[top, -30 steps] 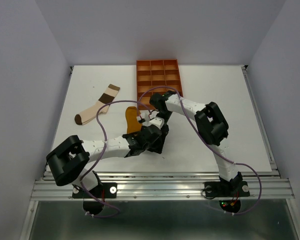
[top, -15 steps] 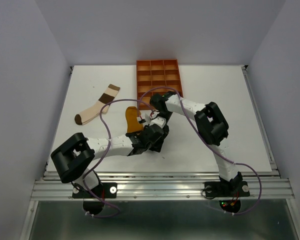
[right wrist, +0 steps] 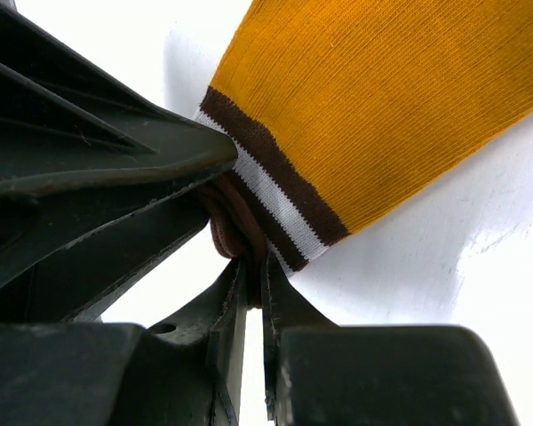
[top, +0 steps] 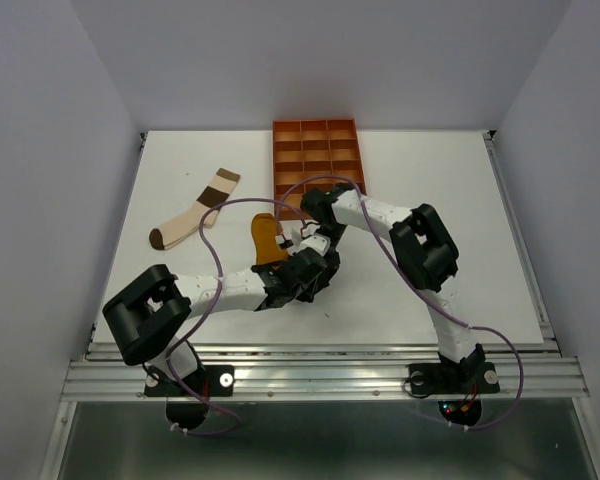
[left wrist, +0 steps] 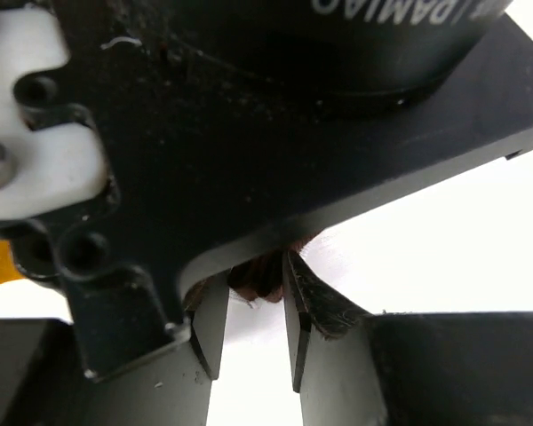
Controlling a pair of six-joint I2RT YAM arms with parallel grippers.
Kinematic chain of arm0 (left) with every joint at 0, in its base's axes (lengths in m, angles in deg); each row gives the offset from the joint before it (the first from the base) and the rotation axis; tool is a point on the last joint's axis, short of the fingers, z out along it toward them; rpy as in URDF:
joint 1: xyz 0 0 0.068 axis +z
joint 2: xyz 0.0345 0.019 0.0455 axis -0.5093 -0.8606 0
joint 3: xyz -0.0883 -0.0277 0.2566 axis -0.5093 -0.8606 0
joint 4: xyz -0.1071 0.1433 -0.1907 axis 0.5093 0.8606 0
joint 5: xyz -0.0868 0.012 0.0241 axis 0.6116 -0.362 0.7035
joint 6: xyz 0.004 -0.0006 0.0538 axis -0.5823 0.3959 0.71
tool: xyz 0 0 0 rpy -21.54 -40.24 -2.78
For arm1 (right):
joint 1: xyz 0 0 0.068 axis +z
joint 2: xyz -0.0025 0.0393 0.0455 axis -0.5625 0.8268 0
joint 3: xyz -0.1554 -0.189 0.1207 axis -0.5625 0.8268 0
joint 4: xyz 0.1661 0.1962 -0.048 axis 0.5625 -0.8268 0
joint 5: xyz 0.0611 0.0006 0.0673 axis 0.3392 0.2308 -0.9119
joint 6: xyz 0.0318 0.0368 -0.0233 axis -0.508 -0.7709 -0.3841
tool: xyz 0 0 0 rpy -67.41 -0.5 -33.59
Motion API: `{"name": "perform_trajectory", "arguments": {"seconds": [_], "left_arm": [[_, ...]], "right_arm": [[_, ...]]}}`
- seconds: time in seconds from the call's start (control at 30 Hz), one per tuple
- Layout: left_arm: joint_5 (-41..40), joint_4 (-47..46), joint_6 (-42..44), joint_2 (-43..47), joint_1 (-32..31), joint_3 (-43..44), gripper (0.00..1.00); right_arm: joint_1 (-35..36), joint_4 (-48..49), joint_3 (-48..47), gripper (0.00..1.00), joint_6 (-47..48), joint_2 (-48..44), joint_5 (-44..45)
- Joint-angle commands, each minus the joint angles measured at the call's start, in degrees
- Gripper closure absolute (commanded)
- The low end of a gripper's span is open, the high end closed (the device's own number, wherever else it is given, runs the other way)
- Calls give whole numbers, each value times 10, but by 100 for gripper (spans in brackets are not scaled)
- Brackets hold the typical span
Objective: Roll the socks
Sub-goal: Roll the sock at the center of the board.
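At the middle of the tabletop (top: 450,165), near the tray (top: 316,124), we pinch the orange sock (right wrist: 382,98) by its striped cuff in the right gripper (right wrist: 253,266), seemingly anchoring the roll, while the left gripper (left wrist: 253,286), jaws narrow, flanks bunched fabric; whether it grips, we cannot tell.

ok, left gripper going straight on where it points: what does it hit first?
The left gripper meets the bunched brown cuff of the mustard sock, already between its fingers; just behind, apparently, the right gripper pinching it.
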Motion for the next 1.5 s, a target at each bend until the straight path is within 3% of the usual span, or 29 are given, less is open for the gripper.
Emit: {"name": "perform_trajectory", "arguments": {"seconds": [0.0,0.07,0.13,0.17,0.2,0.23,0.27,0.63,0.87,1.07,1.33,1.37,1.47], "left_arm": [[19,-9,16,-4,-9,23,60],[25,-8,16,-5,-10,23,61],[25,-8,16,-8,-10,23,73],[23,-9,15,-9,-9,23,83],[22,-9,9,-13,-10,25,100],[22,-10,7,-15,-9,26,100],[26,-10,3,-18,-9,26,100],[51,-53,-57,10,-9,-30,100],[25,-67,-93,28,-9,-61,100],[-5,-79,-108,46,-7,-67,100],[22,-105,-151,77,13,-101,100],[29,-110,-158,80,16,-108,100],[46,-112,-167,83,37,-108,100]], "right_arm": [[5,25,0,94,-7,-20,1],[5,26,-1,94,-8,-19,1],[5,28,-2,92,-9,-18,0],[5,30,-3,90,-10,-21,-1],[5,33,-3,84,-14,-22,-1],[5,41,-4,80,-18,-23,1],[5,45,-6,69,-21,-27,8],[-6,68,-37,40,-27,-73,24],[-32,153,-32,37,-90,-104,78],[-58,207,-93,37,-163,-108,88],[-69,390,5,33,-373,-192,140],[-74,411,8,33,-440,-197,188],[-74,443,25,30,-474,-203,197]]}}
